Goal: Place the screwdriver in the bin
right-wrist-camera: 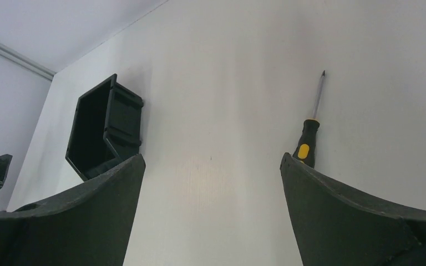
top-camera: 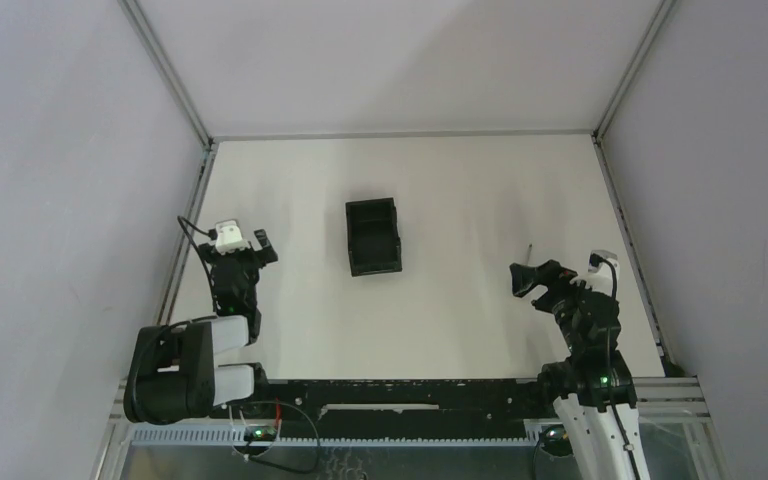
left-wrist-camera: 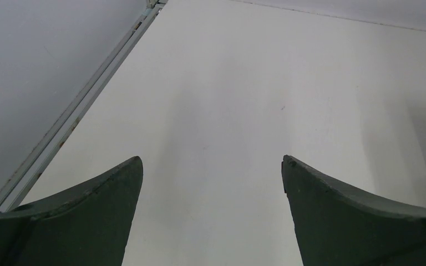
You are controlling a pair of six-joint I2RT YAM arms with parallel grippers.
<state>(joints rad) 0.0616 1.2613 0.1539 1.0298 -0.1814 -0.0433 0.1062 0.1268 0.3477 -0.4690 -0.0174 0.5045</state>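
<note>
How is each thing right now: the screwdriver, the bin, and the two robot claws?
screwdriver: lying flat, not held, outside the bin.
bin: upright, open on top, nothing seen inside.
left gripper: open, holding nothing.
right gripper: open, holding nothing, with the screwdriver just ahead of its right finger.

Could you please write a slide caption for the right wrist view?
Open right gripper facing the screwdriver lying on the table, bin farther left.
</note>
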